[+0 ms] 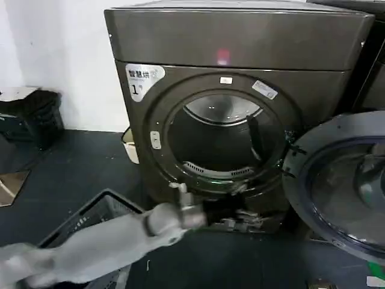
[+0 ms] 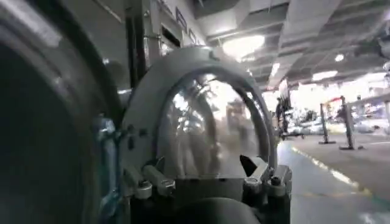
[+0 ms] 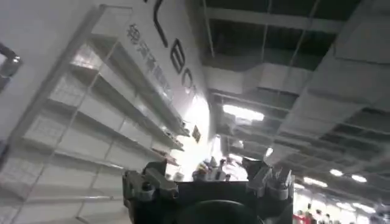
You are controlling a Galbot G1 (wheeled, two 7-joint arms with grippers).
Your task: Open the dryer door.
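One dryer stands in front of me, bronze-grey, a "1" sticker at its upper corner and a pink light on the top panel. Its drum mouth is exposed — the dryer door hangs swung out to the machine's right, hinged at the right edge of the opening, chrome rim and dark glass turned towards me. I judge the task essentially done; what remains is to pull my arm clear.

Left gripper sits low at the foot of the dryer, just below the drum opening, arm stretched across from the lower left. From the left wrist view, the left gripper's fingertips stand apart with nothing between them — open, empty, facing the door's glass. Right gripper: its wrist camera looks up at ceiling and shelving; I cannot tell how it stands.

Room for moving: dark floor lies open left of the machine. A black basket sits close under my left arm. The open door crowds the right side — withdraw leftward and back, I reckon.
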